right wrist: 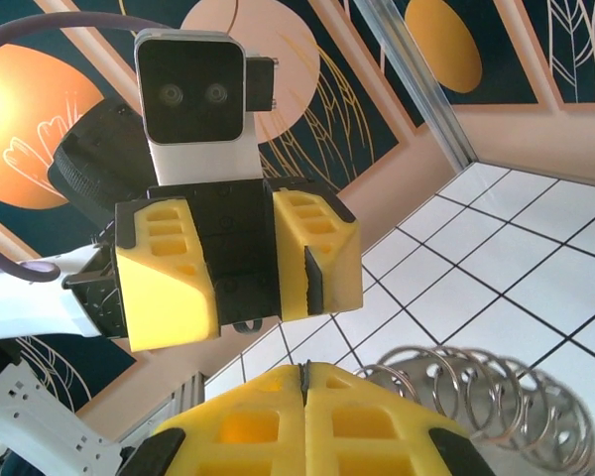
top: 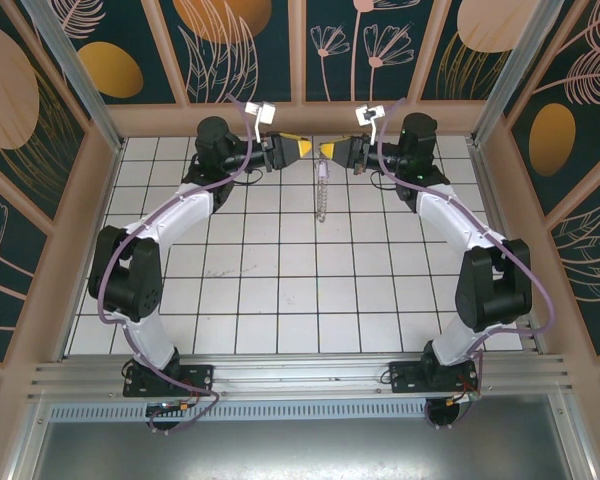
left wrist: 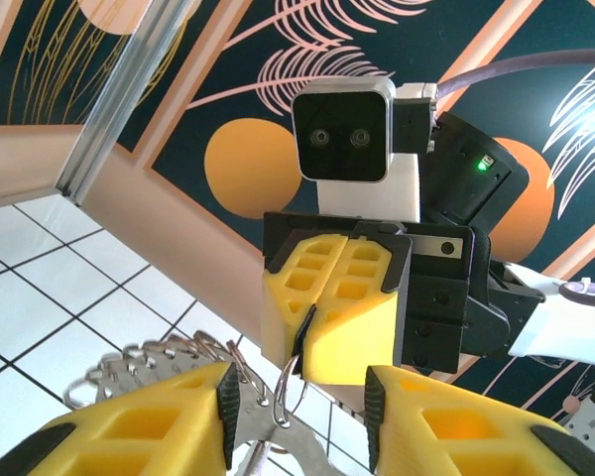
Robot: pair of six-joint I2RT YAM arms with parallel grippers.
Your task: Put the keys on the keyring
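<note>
The white tiled table (top: 280,290) stood inside dark walls (top: 400,40) painted with leaves and orange discs; an aluminium rail (top: 300,375) ran along its near edge.

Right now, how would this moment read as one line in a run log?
right hand: shut on keyring, which dangles above table | left hand: open, facing right hand

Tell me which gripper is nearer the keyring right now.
Right. The right gripper is shut on the top of the keyring, which hangs below it. The left gripper is open just opposite, stopping short of the keyring.
</note>
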